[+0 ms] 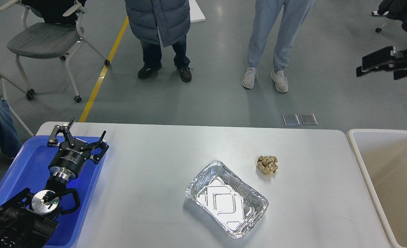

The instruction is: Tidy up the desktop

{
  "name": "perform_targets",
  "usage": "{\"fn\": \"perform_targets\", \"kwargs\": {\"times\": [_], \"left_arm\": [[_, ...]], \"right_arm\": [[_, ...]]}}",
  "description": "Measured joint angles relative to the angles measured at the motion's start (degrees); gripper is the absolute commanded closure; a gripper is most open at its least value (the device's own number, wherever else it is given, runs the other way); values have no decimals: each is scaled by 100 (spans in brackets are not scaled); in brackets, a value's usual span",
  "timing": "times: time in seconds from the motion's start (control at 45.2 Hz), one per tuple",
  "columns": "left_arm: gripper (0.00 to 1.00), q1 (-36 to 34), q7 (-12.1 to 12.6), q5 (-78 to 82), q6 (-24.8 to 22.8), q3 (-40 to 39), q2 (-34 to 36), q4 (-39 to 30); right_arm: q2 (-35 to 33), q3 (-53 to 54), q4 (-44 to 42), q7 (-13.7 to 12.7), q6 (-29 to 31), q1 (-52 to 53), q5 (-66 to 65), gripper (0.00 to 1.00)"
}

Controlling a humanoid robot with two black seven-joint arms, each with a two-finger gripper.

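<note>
My left hand (pixel 80 134), fingers apart, hangs empty over the blue tray (pixel 24 165) at lower left; right hand (pixel 375 65) state unclear; next, approach the crumpled paper (pixel 267 165) on the counter (pixel 148 179) squarely from above.

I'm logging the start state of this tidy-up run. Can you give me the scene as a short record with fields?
surface: desktop, white-grey, rounded corners
items on it: foil tray, empty, lying at an angle; crumpled paper ball beyond the tray's right end, apart from it
left side: blue tray at the table's left edge
right side: beige bin beside the table's right edge, nothing visible inside it
left gripper: open, over the blue tray, holding nothing
right gripper: raised at upper right, away from the table, state unclear
bystanders: two people standing beyond the table
</note>
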Motion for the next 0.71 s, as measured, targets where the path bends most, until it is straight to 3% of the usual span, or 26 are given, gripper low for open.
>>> {"fn": "perform_targets", "kwargs": {"times": [0.708], "left_arm": [[0,0,-3,1,0,-1,-1,0]], "right_arm": [[823,-22,240,2,18,-14,307,0]]}}
